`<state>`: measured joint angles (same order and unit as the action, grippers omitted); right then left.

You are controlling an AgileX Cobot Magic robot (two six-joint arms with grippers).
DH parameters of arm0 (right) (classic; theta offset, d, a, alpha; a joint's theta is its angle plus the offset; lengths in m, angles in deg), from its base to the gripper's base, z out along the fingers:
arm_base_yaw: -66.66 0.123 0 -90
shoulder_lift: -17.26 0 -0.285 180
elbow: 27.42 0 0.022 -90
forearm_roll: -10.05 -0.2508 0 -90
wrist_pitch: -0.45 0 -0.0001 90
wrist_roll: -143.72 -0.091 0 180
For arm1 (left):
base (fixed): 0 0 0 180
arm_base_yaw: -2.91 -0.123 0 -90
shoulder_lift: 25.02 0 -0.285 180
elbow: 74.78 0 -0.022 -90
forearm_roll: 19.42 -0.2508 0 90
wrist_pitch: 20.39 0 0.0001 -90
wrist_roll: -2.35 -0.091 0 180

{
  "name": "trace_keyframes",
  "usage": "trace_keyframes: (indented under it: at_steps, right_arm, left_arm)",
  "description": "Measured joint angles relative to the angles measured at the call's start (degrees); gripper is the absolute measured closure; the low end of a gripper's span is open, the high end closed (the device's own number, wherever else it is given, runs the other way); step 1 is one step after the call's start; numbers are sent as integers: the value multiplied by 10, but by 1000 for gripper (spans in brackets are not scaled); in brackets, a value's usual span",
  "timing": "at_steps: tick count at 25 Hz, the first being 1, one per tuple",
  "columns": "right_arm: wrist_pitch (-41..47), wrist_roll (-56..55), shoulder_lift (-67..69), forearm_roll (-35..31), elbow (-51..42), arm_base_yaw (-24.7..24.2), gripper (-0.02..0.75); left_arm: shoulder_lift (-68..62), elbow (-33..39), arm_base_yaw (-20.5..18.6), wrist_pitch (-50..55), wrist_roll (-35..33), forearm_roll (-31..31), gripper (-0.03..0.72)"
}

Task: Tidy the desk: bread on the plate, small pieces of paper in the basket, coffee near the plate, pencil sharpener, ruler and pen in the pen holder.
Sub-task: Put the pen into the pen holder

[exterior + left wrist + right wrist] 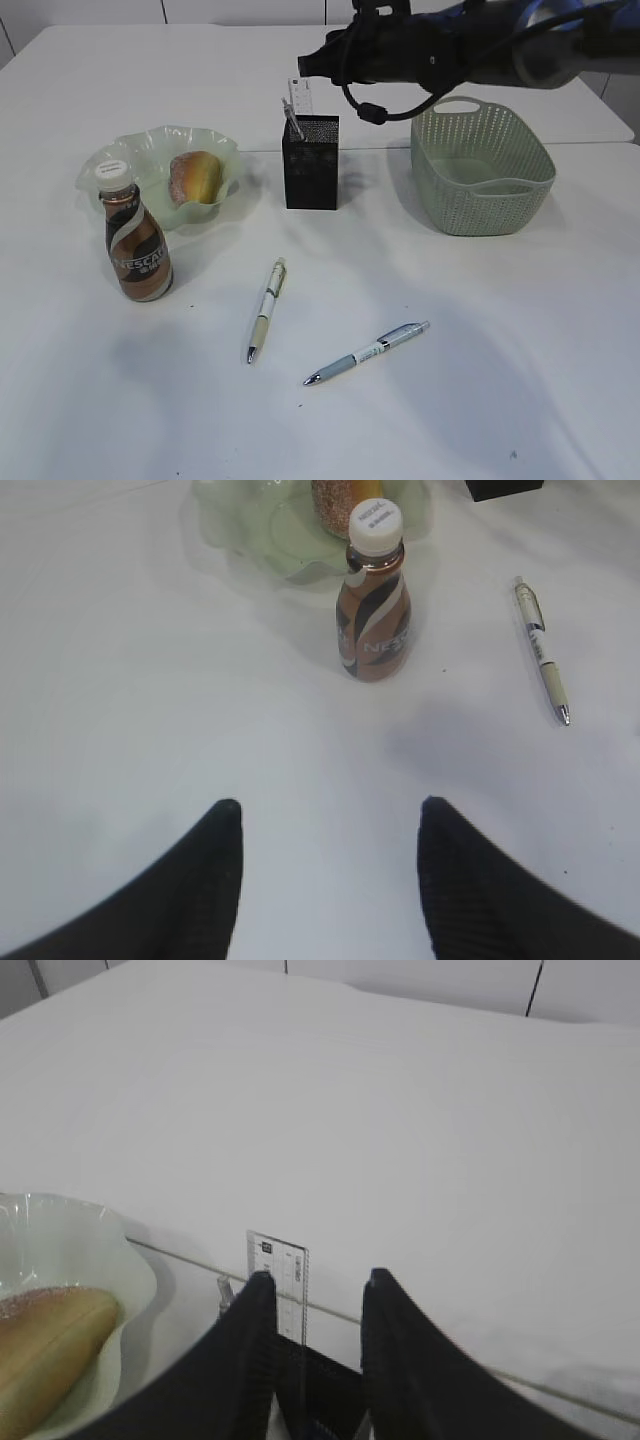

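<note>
The bread (195, 177) lies in the plate (150, 145), and the coffee (137, 245) stands just in front of it. The ruler (299, 97) stands upright in the pen holder (311, 165) beside a slim silver-tipped item. My right gripper (308, 64) hovers above the holder; in the right wrist view it (318, 1278) is open, with the ruler (285, 1260) just beyond its left finger and nothing between the jaws. My left gripper (330, 810) is open over bare desk, short of the coffee (374, 610). Two pens (266, 310) (367, 353) lie on the desk. No paper pieces or pencil sharpener show.
The basket (480, 170) stands at the right, under my right arm. A seam crosses the desk (500, 400) behind the holder. The nearer pen (541, 650) lies to the right of the coffee in the left wrist view.
</note>
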<state>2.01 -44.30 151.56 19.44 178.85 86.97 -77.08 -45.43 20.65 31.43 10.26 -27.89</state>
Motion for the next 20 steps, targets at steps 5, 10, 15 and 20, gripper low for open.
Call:
trace_keyframes:
  at_steps: [5, 10, 15, 20]
  right_arm:
    - [107, -1, -37, -14, 2, 0, 490]
    - [276, -1, -76, -52, 20, 0, 490]
    - [459, -1, -93, -94, 62, 0, 490]
    - [616, 7, -97, -122, 101, 0, 491]
  left_arm:
    - [0, 0, 0, 0, 0, -1, 294]
    - [0, 0, 0, 0, 0, -2, 294]
    - [0, 0, 0, 0, 0, 0, 294]
    - [0, 0, 0, 1, 0, 2, 294]
